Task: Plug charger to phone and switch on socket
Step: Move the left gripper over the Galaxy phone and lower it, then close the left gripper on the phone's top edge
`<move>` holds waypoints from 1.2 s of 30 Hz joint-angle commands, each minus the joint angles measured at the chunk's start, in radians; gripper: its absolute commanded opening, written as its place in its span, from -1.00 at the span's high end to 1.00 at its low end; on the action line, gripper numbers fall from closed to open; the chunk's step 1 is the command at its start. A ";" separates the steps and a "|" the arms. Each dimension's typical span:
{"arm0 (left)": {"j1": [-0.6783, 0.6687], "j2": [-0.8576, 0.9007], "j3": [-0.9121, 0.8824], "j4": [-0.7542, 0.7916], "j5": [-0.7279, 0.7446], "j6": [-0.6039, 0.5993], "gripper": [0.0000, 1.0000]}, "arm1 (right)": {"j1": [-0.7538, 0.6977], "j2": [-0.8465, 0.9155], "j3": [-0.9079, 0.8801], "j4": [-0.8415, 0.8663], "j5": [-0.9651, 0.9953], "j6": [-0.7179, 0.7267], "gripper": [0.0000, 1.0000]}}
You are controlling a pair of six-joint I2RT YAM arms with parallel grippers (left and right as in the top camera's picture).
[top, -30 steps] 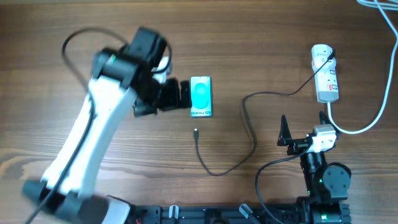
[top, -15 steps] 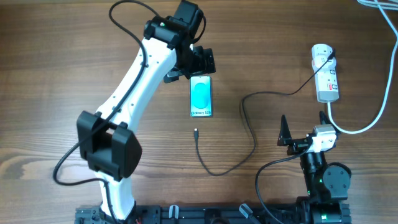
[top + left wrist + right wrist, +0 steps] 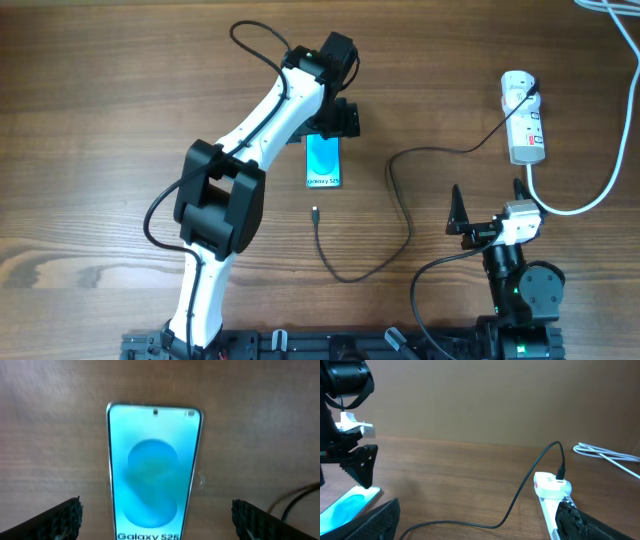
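Observation:
The phone [image 3: 323, 162] lies flat on the wooden table with its teal screen up. In the left wrist view the phone [image 3: 152, 470] sits centred between my fingertips [image 3: 65, 517]. My left gripper [image 3: 330, 125] hovers open over the phone's far end and holds nothing. The charger [image 3: 400, 215] is a thin black cable; its connector tip [image 3: 314, 211] lies loose below the phone, and its plug sits in the socket [image 3: 523, 118]. My right gripper [image 3: 488, 208] stands open near the front edge, below the socket [image 3: 552, 487], with the cable [image 3: 520, 497] ahead of it.
A thick white cord [image 3: 600, 195] loops from the socket toward the table's right edge and back corner. The left arm [image 3: 250, 150] stretches diagonally over the table's left half. The arm bases [image 3: 400, 345] line the front edge.
My left arm has swung from the phone's left side to over its far end. The phone, the cable and the right arm have not moved.

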 commanded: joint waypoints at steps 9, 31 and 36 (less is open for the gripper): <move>-0.002 0.014 0.013 0.048 -0.062 0.020 -1.00 | 0.005 -0.005 -0.001 0.003 0.010 -0.009 -1.00; -0.002 0.016 -0.201 0.228 -0.061 0.019 -1.00 | 0.005 -0.005 -0.001 0.003 0.010 -0.009 -0.99; -0.029 0.019 -0.227 0.256 -0.074 0.019 -1.00 | 0.005 -0.005 -0.001 0.003 0.010 -0.009 -1.00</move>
